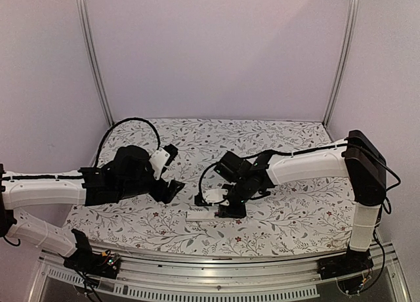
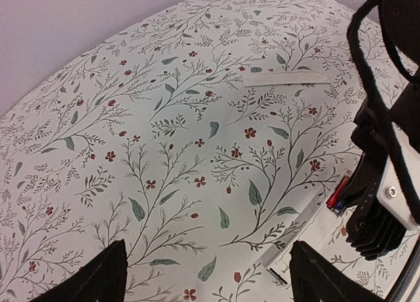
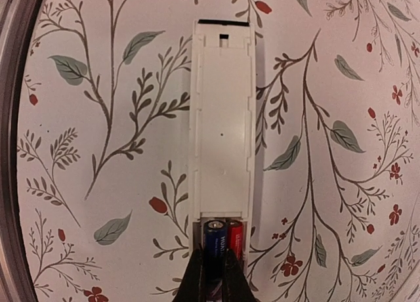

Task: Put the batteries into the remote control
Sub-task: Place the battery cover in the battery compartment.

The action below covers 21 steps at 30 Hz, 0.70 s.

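The remote control (image 3: 222, 118) is a slim white bar lying flat on the flowered cloth, its open battery bay at the end nearest the right wrist camera. Two batteries lie side by side in that bay: a dark blue one (image 3: 214, 239) and a red-orange one (image 3: 235, 236). My right gripper (image 3: 213, 279) is almost shut, its fingertips at the dark blue battery. From above, the right gripper (image 1: 226, 210) stands over the right end of the remote control (image 1: 200, 215). My left gripper (image 2: 210, 276) is open and holds nothing, just left of the remote control (image 2: 295, 243).
A thin white strip (image 2: 287, 79) lies flat on the cloth, farther back from the remote. The right arm (image 2: 387, 151) and its black cable fill the right edge of the left wrist view. The left gripper (image 1: 173, 171) hovers left of centre. A metal rail (image 1: 197, 285) runs along the near table edge.
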Each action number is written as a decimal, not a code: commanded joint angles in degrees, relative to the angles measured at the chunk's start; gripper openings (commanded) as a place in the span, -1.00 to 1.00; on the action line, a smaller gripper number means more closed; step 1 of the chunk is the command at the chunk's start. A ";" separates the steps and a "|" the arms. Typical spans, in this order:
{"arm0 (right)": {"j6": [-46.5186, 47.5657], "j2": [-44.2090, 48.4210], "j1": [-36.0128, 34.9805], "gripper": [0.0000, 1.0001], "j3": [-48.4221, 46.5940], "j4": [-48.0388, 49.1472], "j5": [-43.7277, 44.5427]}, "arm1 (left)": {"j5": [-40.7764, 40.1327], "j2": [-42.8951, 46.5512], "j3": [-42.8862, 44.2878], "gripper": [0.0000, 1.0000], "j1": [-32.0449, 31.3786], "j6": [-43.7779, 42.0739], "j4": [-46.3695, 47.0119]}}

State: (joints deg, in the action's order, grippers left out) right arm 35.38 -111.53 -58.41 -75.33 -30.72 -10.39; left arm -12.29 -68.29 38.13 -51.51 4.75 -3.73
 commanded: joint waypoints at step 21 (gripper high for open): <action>-0.04 1.21 0.32 -0.69 0.58 -1.98 1.79 | 0.28 -2.01 0.36 0.71 0.62 -0.70 0.21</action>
State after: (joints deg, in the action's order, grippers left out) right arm 35.42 -111.46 -58.41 -75.24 -31.14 -9.08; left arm -12.29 -69.32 38.13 -51.51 4.54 -3.73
